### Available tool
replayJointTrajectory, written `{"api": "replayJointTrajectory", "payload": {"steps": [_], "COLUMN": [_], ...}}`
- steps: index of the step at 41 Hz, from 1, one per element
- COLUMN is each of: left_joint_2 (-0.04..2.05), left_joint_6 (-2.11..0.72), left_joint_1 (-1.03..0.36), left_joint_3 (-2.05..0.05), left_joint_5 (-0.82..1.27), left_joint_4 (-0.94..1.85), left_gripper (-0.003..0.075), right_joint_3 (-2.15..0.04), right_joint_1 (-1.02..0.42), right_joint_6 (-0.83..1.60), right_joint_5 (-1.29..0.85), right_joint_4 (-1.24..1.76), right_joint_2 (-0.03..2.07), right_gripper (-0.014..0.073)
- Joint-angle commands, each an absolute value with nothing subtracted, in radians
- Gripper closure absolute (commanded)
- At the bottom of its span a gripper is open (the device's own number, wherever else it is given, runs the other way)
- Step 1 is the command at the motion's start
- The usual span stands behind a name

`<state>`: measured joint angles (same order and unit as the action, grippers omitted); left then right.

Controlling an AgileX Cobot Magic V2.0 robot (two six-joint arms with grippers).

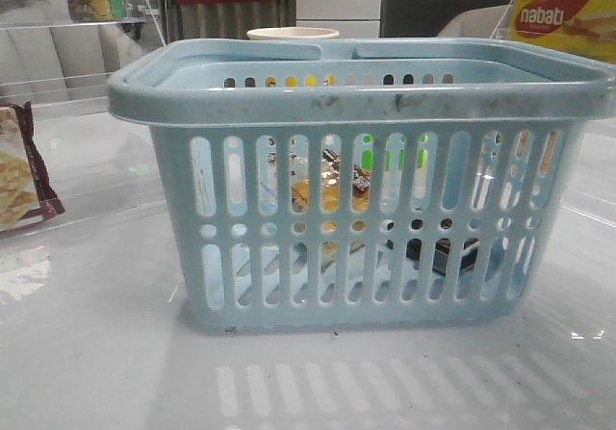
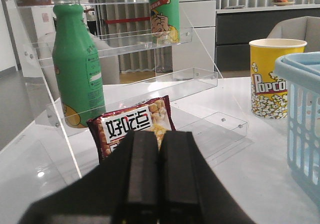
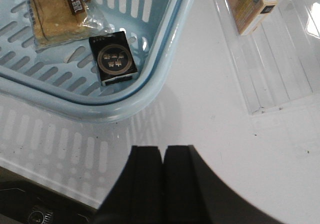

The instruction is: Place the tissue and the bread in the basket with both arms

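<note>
A: The basket (image 1: 366, 113) is pale blue moulded plastic with a thick, scuffed rim, its walls cut with tall slots and a row of round holes. Where do the task's things sit?

B: Both lie on its slotted floor. The bread (image 3: 57, 11), golden-brown and blocky, lies in a crinkled clear wrapper with a dark printed label. The tissue (image 3: 113, 58), a small flat black packet with a pale round emblem, lies just beside it, close against a rounded corner.

A: And the claws?

B: The left gripper (image 2: 159, 176) has its flat black fingers pressed together, clenched on nothing, above the glossy white table (image 1: 87, 353). Beyond it stand a maroon cracker packet (image 2: 134, 126), a green bottle (image 2: 76, 68) on a clear acrylic shelf (image 2: 150, 91), and a yellow popcorn cup (image 2: 274, 76).

A: The right one?

B: The right gripper (image 3: 162, 184) is likewise clenched and empty, outside the basket's rim, over the table.
</note>
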<state>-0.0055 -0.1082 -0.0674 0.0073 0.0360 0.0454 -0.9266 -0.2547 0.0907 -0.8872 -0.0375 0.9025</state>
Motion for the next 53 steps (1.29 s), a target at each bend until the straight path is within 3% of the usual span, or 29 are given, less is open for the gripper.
{"api": "replayJointTrajectory", "payload": {"steps": [1,45,53], "left_joint_2": [-0.026,-0.024,-0.024], "left_joint_6": [-0.099,-0.099,-0.099], "left_joint_1": [-0.070,-0.078,-0.078], "left_joint_3": [0.006,0.006,0.006], "left_joint_5": [-0.063,-0.064,-0.064], "left_joint_4": [0.055,0.055,0.055], "left_gripper": [0.0629,0.0629,0.0629], "right_joint_3": [-0.954,-0.952,-0.887], "right_joint_1": [-0.247,-0.247,-0.196], "right_joint_6": [0.094,0.095,0.098], "right_joint_5": [-0.833,-0.822,-0.752], "right_joint_4": [-0.044,-0.049,-0.049], "right_joint_2": [0.897,0.897,0.808], "right_gripper": [0.0536,0.0536,0.0536]}}
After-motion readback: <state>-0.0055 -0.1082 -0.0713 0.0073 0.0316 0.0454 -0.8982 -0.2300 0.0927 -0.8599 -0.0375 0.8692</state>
